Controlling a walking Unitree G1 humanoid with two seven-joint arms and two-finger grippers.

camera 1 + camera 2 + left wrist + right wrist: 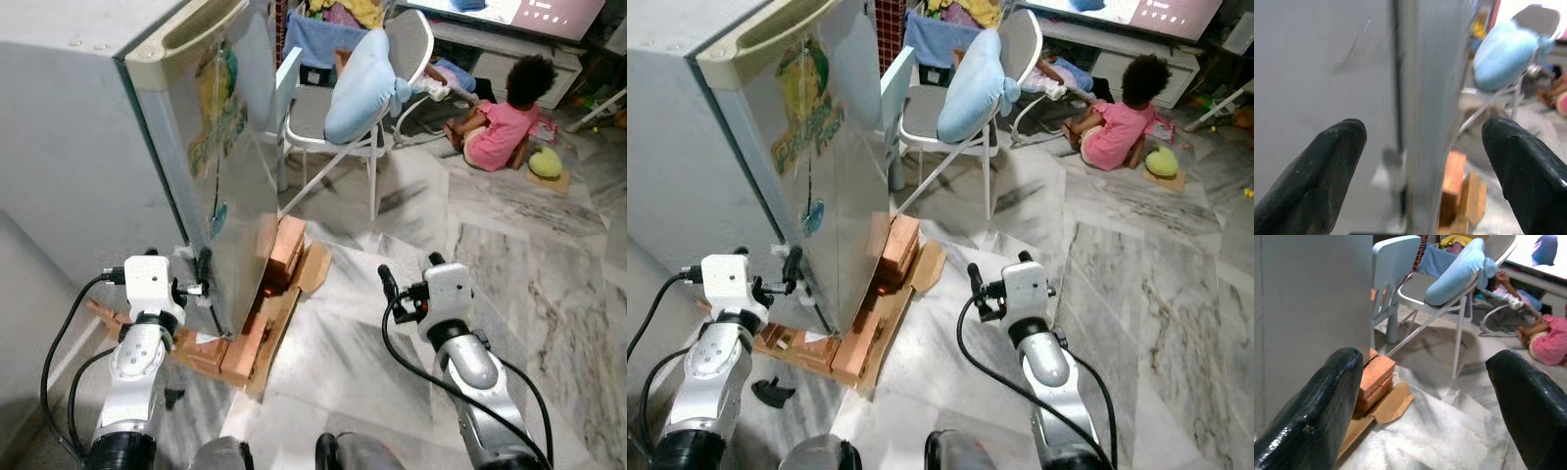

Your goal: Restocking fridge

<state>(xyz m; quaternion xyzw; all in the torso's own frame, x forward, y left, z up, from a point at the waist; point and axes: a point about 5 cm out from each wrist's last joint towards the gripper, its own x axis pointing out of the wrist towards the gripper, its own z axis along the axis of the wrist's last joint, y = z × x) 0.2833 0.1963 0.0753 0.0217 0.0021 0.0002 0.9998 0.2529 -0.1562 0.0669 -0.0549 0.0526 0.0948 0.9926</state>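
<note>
**Going for fridge door edge**

L gripper [1420, 161] is spreading its 2 fingers wide, empty, straddling the shut fridge [88, 147] door's edge. R gripper [1425, 396] is hovering wide open, empty. Door's likely stiff, smooth; grip at edge.

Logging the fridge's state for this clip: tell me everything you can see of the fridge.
The fridge is a small grey metal-looking unit with a cream top trim holding a recessed handle. Its door is shut and carries worn green and yellow stickers. It stands raised on bricks over flattened cardboard on the marble floor. The left pincer, open, sits at the door's lower edge, its fingers either side of the seam; whether they touch is unclear. A folding chair stands behind, apart.
</note>
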